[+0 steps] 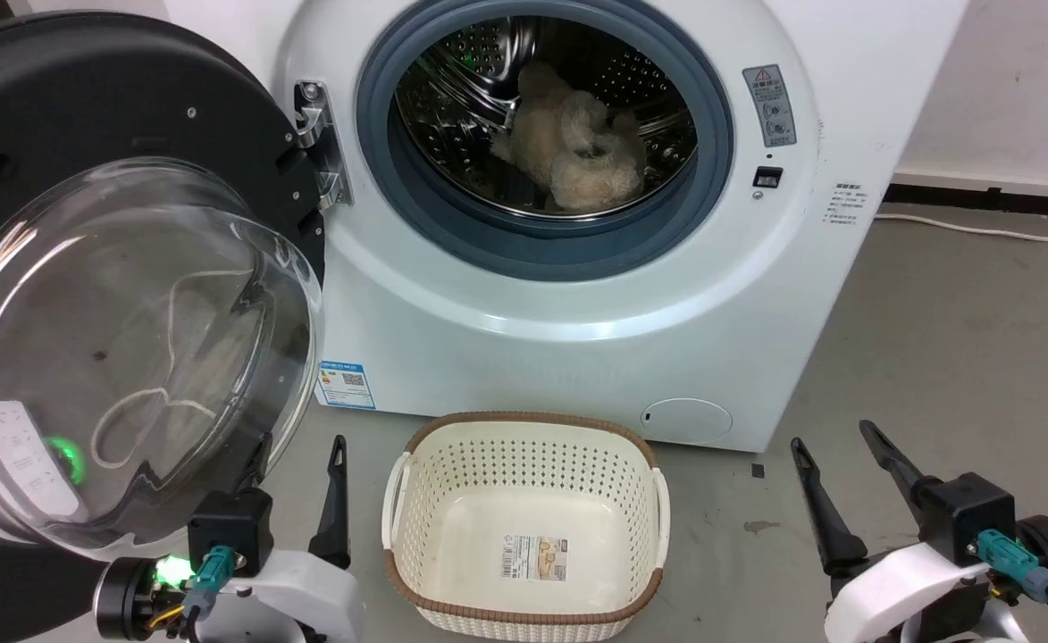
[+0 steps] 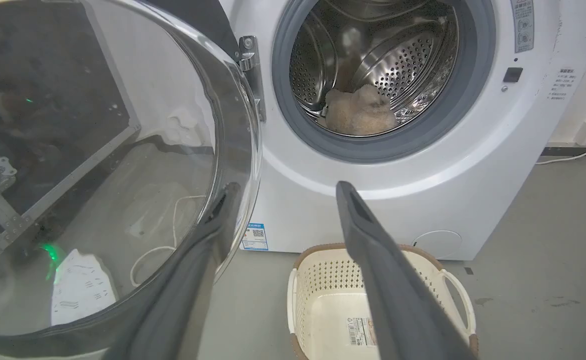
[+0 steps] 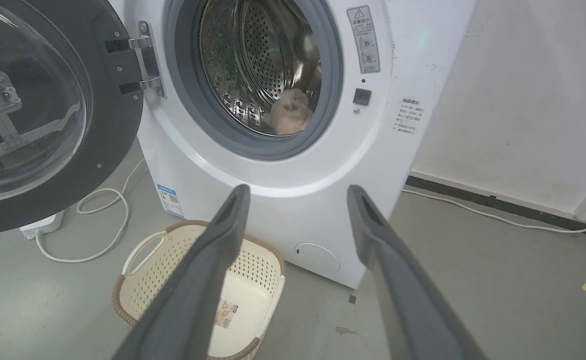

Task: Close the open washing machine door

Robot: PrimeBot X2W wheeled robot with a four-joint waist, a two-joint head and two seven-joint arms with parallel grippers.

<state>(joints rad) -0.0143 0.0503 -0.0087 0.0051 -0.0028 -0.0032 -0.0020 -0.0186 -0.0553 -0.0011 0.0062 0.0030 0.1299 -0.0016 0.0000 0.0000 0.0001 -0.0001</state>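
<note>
Nothing done yet toward shutting the door (image 1: 121, 268), swung wide on its hinge at the left of the washer (image 1: 577, 339), drum mouth fully exposed with a plush toy (image 1: 573, 147) inside. Left gripper (image 2: 288, 187) spread wide and empty, one finger beside the door's glass bowl, contact unclear. Right gripper (image 1: 832, 438) likewise apart, holding nothing, low by the basket (image 1: 524, 527). Whole push remaining.

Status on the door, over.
Left gripper open, low by the door; right gripper open, free. Door wide open. Toy inside drum; basket on floor before washer.
</note>
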